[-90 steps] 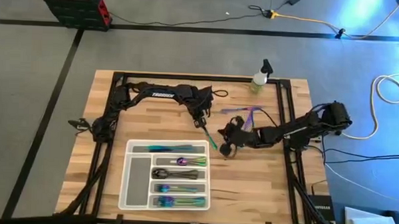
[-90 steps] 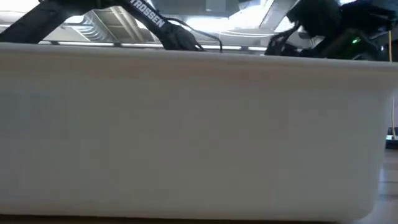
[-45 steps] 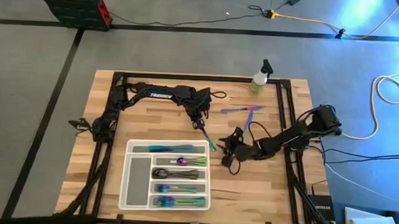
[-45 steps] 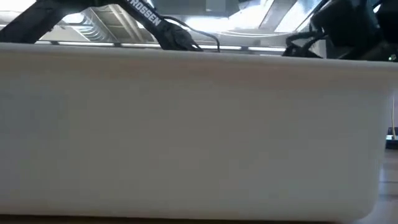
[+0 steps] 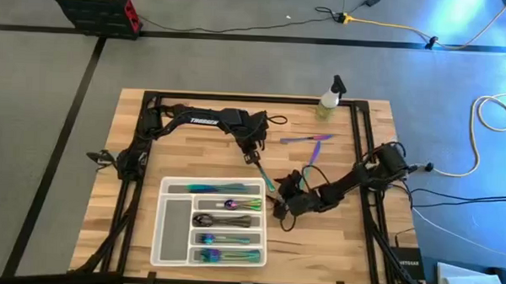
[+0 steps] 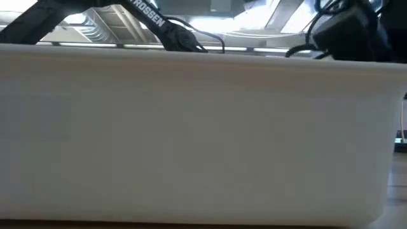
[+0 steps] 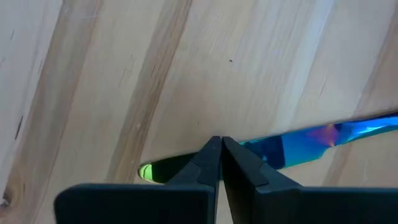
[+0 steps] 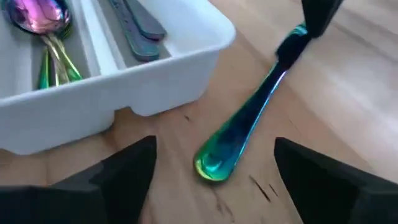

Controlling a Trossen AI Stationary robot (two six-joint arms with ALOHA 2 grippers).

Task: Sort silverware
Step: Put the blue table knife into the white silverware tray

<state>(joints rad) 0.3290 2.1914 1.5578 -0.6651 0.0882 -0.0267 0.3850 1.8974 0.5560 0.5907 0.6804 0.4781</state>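
Left pincer (image 5: 254,157) pinches an iridescent utensil (image 8: 245,124) mid-frame by the tray (image 5: 158,240); right pincer (image 5: 281,209), spread, should close squarely on its handle.

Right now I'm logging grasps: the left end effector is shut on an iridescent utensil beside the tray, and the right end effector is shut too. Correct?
Not quite. The right end effector is open, its fingers spread wide on either side of the utensil's handle end, as the right wrist view shows. The left end effector is indeed shut on the iridescent utensil beside the tray.
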